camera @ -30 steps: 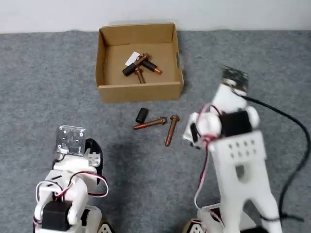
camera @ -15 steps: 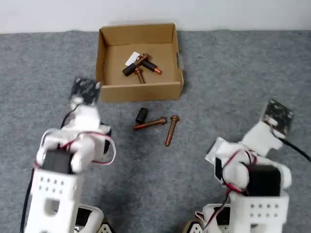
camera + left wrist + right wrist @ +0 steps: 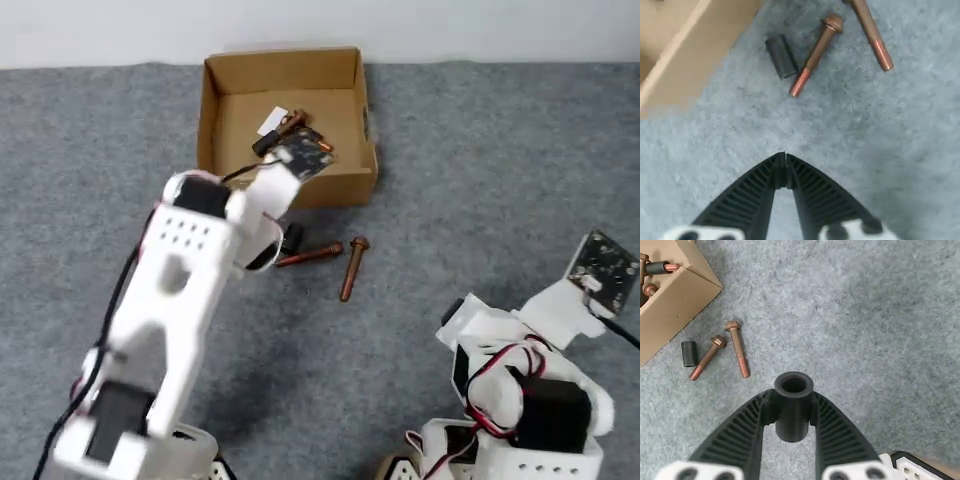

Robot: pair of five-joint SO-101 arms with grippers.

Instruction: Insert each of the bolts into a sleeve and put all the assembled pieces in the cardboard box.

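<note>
Bolts (image 3: 312, 254) are lying loose, two of them, on the grey carpet (image 3: 500, 150) just in front of the cardboard box (image 3: 340, 188), and neither is sitting in a sleeve yet. Farthest left, the left gripper (image 3: 785, 157) is hanging low over the carpet with its jaws pressed together and nothing between them. Next along, the loose sleeve (image 3: 781, 56) is lying on its side near the box's front wall, with the threaded tip of the near bolt (image 3: 815, 55) just beside it. The far bolt (image 3: 871, 35) is lying a little to the right, apart from both. Inside the box, assembled pieces (image 3: 660, 267) are resting. Well to the right, the right gripper (image 3: 792, 399) is pinching the held sleeve (image 3: 792, 415) by its sides, its open bore facing that arm's wrist camera.

The left arm is probably going for a bolt to feed into that held sleeve. To do it well, the jaws are going to need spreading before descending, then closing across the shank close to the head, leaving the threaded end free. The far bolt is looking like the safer pick, since nothing is crowding it. Taking the near one is risking a knock that sends the loose sleeve rolling.
</note>
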